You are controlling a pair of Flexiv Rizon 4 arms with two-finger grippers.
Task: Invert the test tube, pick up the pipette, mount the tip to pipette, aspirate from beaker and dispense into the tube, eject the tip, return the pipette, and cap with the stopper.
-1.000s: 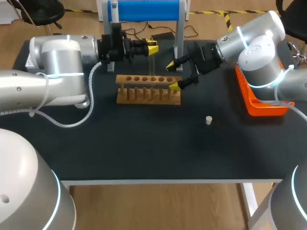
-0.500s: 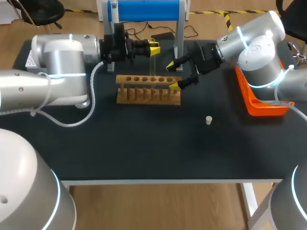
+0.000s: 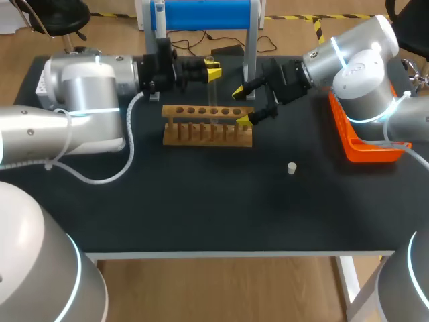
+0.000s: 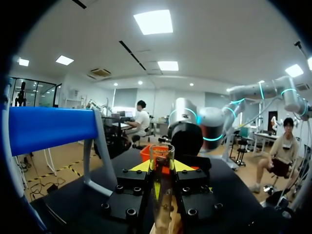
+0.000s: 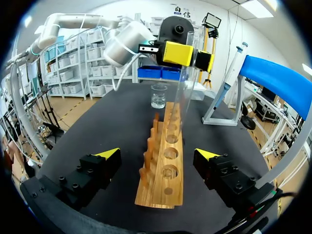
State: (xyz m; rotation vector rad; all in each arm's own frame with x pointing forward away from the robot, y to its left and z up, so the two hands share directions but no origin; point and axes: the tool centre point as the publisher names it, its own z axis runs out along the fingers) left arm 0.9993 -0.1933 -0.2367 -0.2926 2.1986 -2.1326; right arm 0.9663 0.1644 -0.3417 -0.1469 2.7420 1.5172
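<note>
A clear test tube [image 3: 213, 88] stands roughly upright over the wooden rack [image 3: 208, 125], its lower end close to the rack's holes. My left gripper [image 3: 210, 70] is shut on the tube's upper part. In the left wrist view the tube [image 4: 162, 185] sits between the yellow tips of the left gripper [image 4: 162, 169]. My right gripper [image 3: 242, 105] is open at the rack's right end, holding nothing. From the right wrist view, the right gripper [image 5: 158, 161] straddles the rack [image 5: 165, 165], with the tube [image 5: 184, 92] ahead of it. A white stopper [image 3: 291, 168] lies on the table.
A glass beaker [image 5: 159, 96] stands beyond the rack's far end. The pipette [image 5: 233, 63] hangs on the blue-topped stand [image 3: 204, 15] at the back. An orange tray [image 3: 365, 146] sits at the right edge, under my right arm.
My left wrist has turned a little with the tube in its grip, and its yellow tips show about as much as before. The right arm has not moved.
</note>
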